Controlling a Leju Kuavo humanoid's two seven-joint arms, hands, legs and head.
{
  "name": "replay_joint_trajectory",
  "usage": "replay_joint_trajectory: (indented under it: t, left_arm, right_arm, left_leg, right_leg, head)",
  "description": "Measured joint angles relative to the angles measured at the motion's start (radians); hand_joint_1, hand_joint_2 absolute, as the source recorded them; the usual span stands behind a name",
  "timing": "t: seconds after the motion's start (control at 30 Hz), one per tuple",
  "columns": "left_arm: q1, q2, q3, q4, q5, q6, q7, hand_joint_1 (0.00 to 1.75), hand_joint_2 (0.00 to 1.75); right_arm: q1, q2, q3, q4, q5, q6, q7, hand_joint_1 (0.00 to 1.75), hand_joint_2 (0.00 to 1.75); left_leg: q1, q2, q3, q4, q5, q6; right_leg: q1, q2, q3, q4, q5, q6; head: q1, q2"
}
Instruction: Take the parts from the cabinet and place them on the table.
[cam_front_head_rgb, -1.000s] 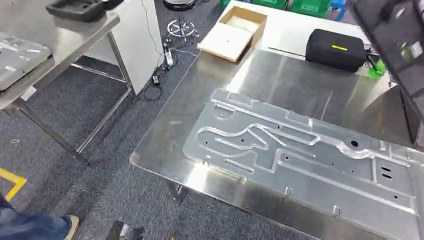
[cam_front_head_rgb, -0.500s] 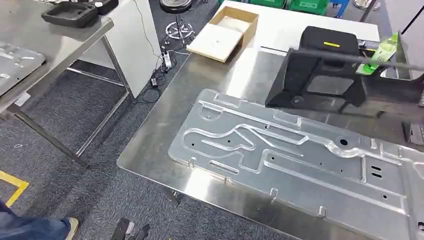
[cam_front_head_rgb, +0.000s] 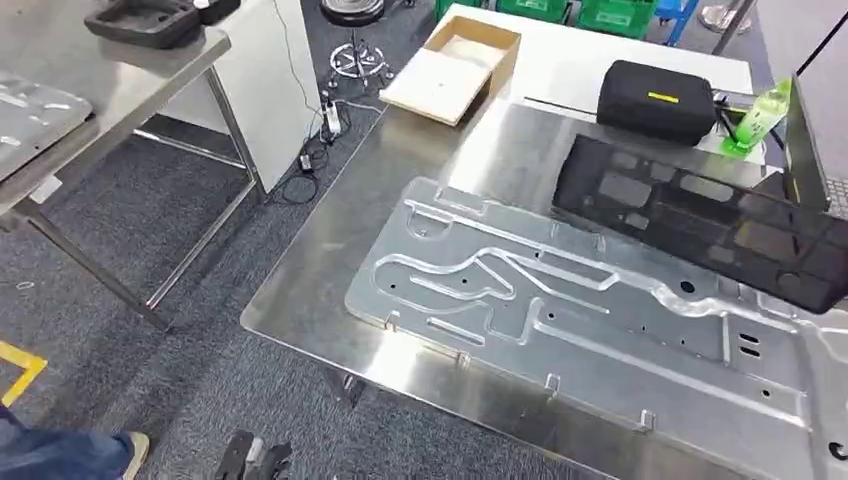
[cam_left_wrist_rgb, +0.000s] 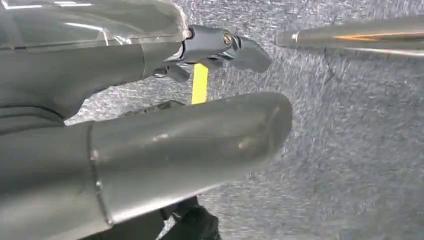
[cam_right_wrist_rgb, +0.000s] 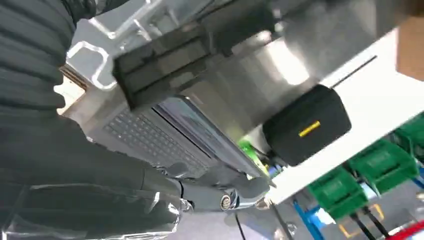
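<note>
The black part (cam_front_head_rgb: 700, 215), a flat plastic frame pierced with cutouts, hangs tilted over the far right side of the steel table (cam_front_head_rgb: 330, 250), above the 1 large stamped metal panel (cam_front_head_rgb: 600, 310), which runs close to the table's near edge. Open grey carpet (cam_front_head_rgb: 180, 240) lies to the left. The right hand (cam_right_wrist_rgb: 65, 145) is at the part; I cannot tell its finger state. The left hand (cam_left_wrist_rgb: 150, 120) hangs over the carpet, fingers apart, holding nothing.

Left hand (cam_left_wrist_rgb: 150, 140): thick grey thumb, darker screw-jointed fingers (cam_left_wrist_rgb: 220, 45). Right hand (cam_right_wrist_rgb: 75, 150): grey ribbed cover, clear wrap.
</note>
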Motion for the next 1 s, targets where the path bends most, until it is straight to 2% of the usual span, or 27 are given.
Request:
replay_joint_trajectory:
  t: [0.03,0.07,0.1,0.13,0.17,0.2,0.23,0.27,0.3,0.33,0.37,0.4,0.43,0.5,0.53,0.57,0.6,0.63,0.67,0.7,0.73,0.77,0.83,0.87,0.9,0.93,1.0]
  left_arm:
    - [0.001,-0.001,0.0,0.0,-0.001,0.0,0.001,0.0,0.0]
    - [0.001,-0.002,0.0,0.0,-0.001,0.001,0.002,0.0,0.0]
    - [0.001,-0.003,0.0,0.0,-0.002,0.002,0.003,0.0,0.0]
    - [0.001,-0.005,0.0,0.0,-0.001,0.003,0.003,0.0,0.0]
    - [0.001,-0.005,0.0,0.0,0.0,0.003,0.003,0.0,0.0]
    - [0.001,-0.003,0.0,0.0,0.0,0.004,0.003,0.0,0.0]
    - [0.0,-0.003,0.001,0.0,0.002,0.007,0.003,0.0,0.0]
    - [0.0,-0.003,0.001,0.0,0.002,0.009,0.0,0.0,0.0]
    - [0.002,-0.003,0.001,0.0,0.003,0.011,-0.001,0.0,0.0]
    - [0.003,-0.004,0.002,0.0,0.006,0.012,-0.004,0.0,0.0]
    - [0.004,-0.005,0.002,0.0,0.008,0.014,-0.005,0.0,0.0]
    - [0.003,-0.005,0.003,0.0,0.008,0.015,-0.007,0.0,0.0]
    - [0.003,-0.005,0.003,0.0,0.008,0.018,-0.008,0.0,0.0]
    - [0.006,-0.008,0.004,0.0,0.008,0.023,-0.012,0.0,0.0]
    - [0.01,-0.008,0.004,0.0,0.008,0.028,-0.014,0.0,0.0]
    - [0.016,-0.01,0.004,0.0,0.005,0.032,-0.016,0.0,0.0]
    - [0.02,-0.01,0.004,0.0,0.001,0.033,-0.017,0.0,0.0]
    - [0.023,-0.01,0.004,0.0,-0.002,0.034,-0.018,0.0,0.0]
    - [0.024,-0.01,0.004,0.0,-0.006,0.034,-0.019,0.0,0.0]
    - [0.024,-0.009,0.004,0.0,-0.01,0.035,-0.019,0.0,0.0]
    - [0.024,-0.006,0.004,0.0,-0.011,0.036,-0.018,0.0,0.0]
    - [0.026,-0.007,0.004,0.0,-0.014,0.036,-0.018,0.0,0.0]
    - [0.032,-0.007,0.003,0.0,-0.026,0.038,-0.011,0.0,0.0]
    - [0.031,-0.007,0.002,0.0,-0.031,0.039,-0.006,0.0,0.0]
    - [0.03,-0.008,0.0,-0.001,-0.032,0.039,-0.003,0.0,0.0]
    - [0.028,-0.008,-0.001,-0.001,-0.035,0.04,-0.001,0.0,0.0]
    - [0.025,-0.008,-0.003,-0.001,-0.044,0.043,0.011,0.0,0.0]
  right_arm:
    - [0.003,0.001,0.01,0.004,0.002,0.0,-0.002,0.0,1.75]
    - [0.003,0.002,0.016,0.007,0.003,0.0,-0.006,0.0,1.75]
    - [0.003,0.002,0.021,0.01,0.004,0.0,-0.009,0.0,0.0]
    - [0.003,0.002,0.022,0.011,0.006,-0.001,-0.013,0.0,0.0]
    - [0.002,0.001,0.025,0.012,0.012,-0.006,-0.021,0.0,0.0]
    - [0.003,0.002,0.027,0.014,0.02,-0.018,-0.035,0.0,0.0]
    - [-0.001,0.004,0.034,0.018,0.037,-0.04,-0.056,0.0,0.0]
    - [0.016,0.008,0.035,0.019,0.081,-0.105,-0.115,0.0,0.0]
    - [0.047,0.015,0.034,0.019,0.14,-0.178,-0.179,0.0,0.0]
    - [0.083,0.04,0.02,0.016,0.251,-0.287,-0.263,0.0,0.0]
    - [0.121,0.073,-0.008,0.006,0.35,-0.356,-0.309,0.0,0.0]
    - [0.162,0.107,-0.05,-0.012,0.426,-0.395,-0.347,0.0,0.0]
    - [0.199,0.149,-0.095,-0.031,0.487,-0.432,-0.386,0.0,0.0]
    - [0.291,0.241,-0.191,-0.081,0.598,-0.488,-0.458,0.0,0.0]
    - [0.35,0.292,-0.243,-0.124,0.648,-0.499,-0.501,0.0,0.0]
    - [0.412,0.349,-0.295,-0.182,0.695,-0.504,-0.549,0.0,0.0]
    - [0.461,0.393,-0.331,-0.232,0.726,-0.507,-0.58,0.0,0.0]
    - [0.503,0.434,-0.366,-0.278,0.779,-0.519,-0.607,0.0,0.0]
    - [0.532,0.467,-0.4,-0.315,0.845,-0.542,-0.63,0.0,0.0]
    - [0.561,0.497,-0.434,-0.351,0.915,-0.569,-0.65,0.0,0.0]
    - [0.588,0.527,-0.462,-0.381,0.982,-0.599,-0.668,0.0,0.0]
    - [0.619,0.562,-0.488,-0.42,1.067,-0.638,-0.69,0.0,0.0]
    - [0.674,0.63,-0.51,-0.484,1.239,-0.718,-0.746,0.0,0.0]
    - [0.701,0.658,-0.516,-0.515,1.33,-0.762,-0.769,0.0,0.0]
    - [0.727,0.687,-0.518,-0.545,1.396,-0.797,-0.78,0.0,0.0]
    - [0.742,0.708,-0.519,-0.565,1.434,-0.825,-0.787,0.0,0.0]
    - [0.777,0.761,-0.519,-0.597,1.541,-0.906,-0.81,0.0,0.0]
  left_leg:
    - [0.0,0.0,-0.001,0.001,0.0,0.0]
    - [0.001,0.001,-0.002,0.003,0.0,-0.001]
    - [0.002,0.001,-0.003,0.006,-0.002,-0.004]
    - [0.006,0.0,-0.003,0.011,-0.005,-0.008]
    - [0.01,0.0,-0.003,0.019,-0.01,-0.016]
    - [0.008,-0.001,-0.006,0.025,-0.015,-0.025]
    - [0.005,-0.002,-0.01,0.032,-0.018,-0.031]
    - [0.004,-0.003,-0.011,0.029,-0.016,-0.036]
    - [0.006,-0.002,-0.01,0.027,-0.014,-0.041]
    - [0.006,-0.002,-0.011,0.025,-0.013,-0.044]
    - [0.009,-0.002,-0.013,0.027,-0.019,-0.051]
    - [0.013,-0.004,-0.013,0.048,-0.036,-0.058]
    - [0.013,-0.004,-0.035,0.091,-0.067,-0.06]
    - [0.013,-0.004,-0.105,0.242,-0.143,-0.061]
    - [0.013,-0.004,-0.139,0.312,-0.168,-0.06]
    - [0.012,-0.004,-0.153,0.337,-0.164,-0.058]
    - [0.011,-0.004,-0.142,0.313,-0.14,-0.055]
    - [0.008,-0.005,-0.111,0.248,-0.101,-0.048]
    - [0.003,-0.006,-0.069,0.163,-0.058,-0.038]
    - [-0.002,-0.008,-0.022,0.068,-0.021,-0.024]
    - [-0.005,-0.007,-0.005,0.031,-0.028,-0.019]
    - [-0.004,-0.003,-0.007,0.026,-0.022,-0.026]
    - [-0.006,-0.005,-0.006,0.026,-0.022,-0.025]
    - [-0.002,-0.007,0.0,0.011,-0.015,-0.019]
    - [0.004,-0.007,0.009,0.0,-0.006,-0.015]
    - [0.005,-0.009,0.011,-0.004,-0.003,-0.011]
    - [0.006,-0.015,0.008,-0.004,-0.002,-0.009]
  right_leg:
    - [-0.006,0.0,-0.028,0.059,-0.016,0.007]
    - [-0.011,-0.001,-0.035,0.07,-0.007,0.011]
    - [-0.016,-0.003,-0.019,0.037,0.022,0.015]
    - [-0.02,-0.004,0.02,-0.035,0.064,0.02]
    - [-0.025,-0.005,0.073,-0.133,0.109,0.026]
    - [-0.027,-0.008,0.104,-0.197,0.105,0.031]
    - [-0.014,-0.003,0.104,-0.203,0.107,0.019]
    - [-0.014,0.0,0.102,-0.2,0.109,0.006]
    - [-0.011,0.001,0.101,-0.201,0.109,0.001]
    - [-0.008,0.002,0.101,-0.201,0.11,-0.005]
    - [-0.013,0.004,0.103,-0.205,0.114,-0.015]
    - [-0.012,0.002,0.103,-0.207,0.116,-0.023]
    - [-0.011,0.002,0.102,-0.207,0.116,-0.033]
    - [-0.005,0.002,0.1,-0.207,0.117,-0.04]
    - [-0.001,0.002,0.1,-0.207,0.117,-0.042]
    - [0.003,0.001,0.1,-0.207,0.117,-0.043]
    - [0.006,0.001,0.1,-0.207,0.116,-0.044]
    - [0.009,0.001,0.1,-0.206,0.116,-0.044]
    - [0.011,-0.002,0.101,-0.206,0.116,-0.044]
    - [0.012,-0.006,0.101,-0.206,0.115,-0.045]
    - [0.02,-0.01,0.099,-0.204,0.113,-0.042]
    - [0.016,-0.012,0.101,-0.206,0.114,-0.04]
    - [0.012,-0.019,0.102,-0.209,0.115,-0.034]
    - [0.019,-0.021,0.106,-0.211,0.114,-0.027]
    - [0.011,-0.018,0.106,-0.2,0.104,-0.024]
    - [0.011,-0.013,0.092,-0.167,0.075,-0.021]
    - [0.005,-0.008,0.027,-0.025,-0.004,-0.012]
  head:
    - [-0.001,0.0]
    - [0.0,0.0]
    - [-0.001,0.0]
    - [0.0,0.0]
    - [-0.001,0.0]
    - [0.0,0.0]
    - [0.0,0.0]
    - [-0.001,0.0]
    - [-0.001,0.0]
    - [-0.001,0.0]
    - [-0.001,0.0]
    - [-0.002,0.0]
    - [-0.001,0.0]
    - [-0.002,0.0]
    - [-0.001,0.0]
    - [-0.001,0.0]
    - [-0.002,0.0]
    - [-0.001,0.0]
    - [-0.002,0.0]
    - [-0.001,0.0]
    - [0.0,0.0]
    - [0.0,0.0]
    - [-0.001,0.0]
    - [-0.001,0.0]
    - [-0.001,0.0]
    - [0.0,0.0]
    - [0.0,0.0]
